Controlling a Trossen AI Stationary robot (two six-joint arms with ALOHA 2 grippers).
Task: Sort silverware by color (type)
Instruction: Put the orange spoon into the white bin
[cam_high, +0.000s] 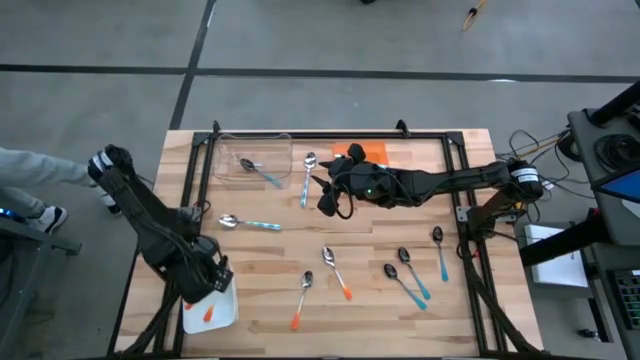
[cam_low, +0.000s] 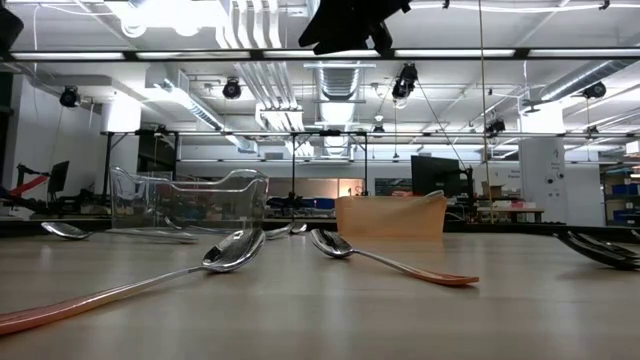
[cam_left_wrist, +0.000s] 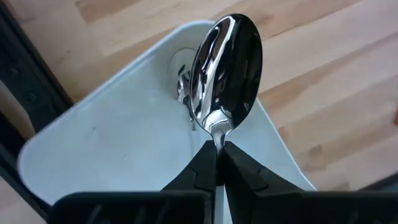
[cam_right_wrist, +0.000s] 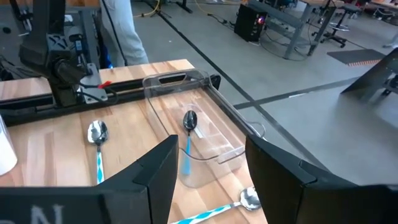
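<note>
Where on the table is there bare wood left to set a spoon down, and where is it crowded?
Bare wood lies between the white tray under the left gripper and the orange-handled spoon, and in the corner beyond the orange bin. It is crowded around the three teal-handled spoons, and between the clear bin and the right gripper.

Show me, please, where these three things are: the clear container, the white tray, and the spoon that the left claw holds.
clear container (cam_high: 262, 150), high view, on its far rim.
white tray (cam_left_wrist: 112, 143), left wrist view, on its bare floor.
spoon (cam_left_wrist: 227, 68), left wrist view, on its shiny bowl, above the shut left claw (cam_left_wrist: 217, 155).
</note>
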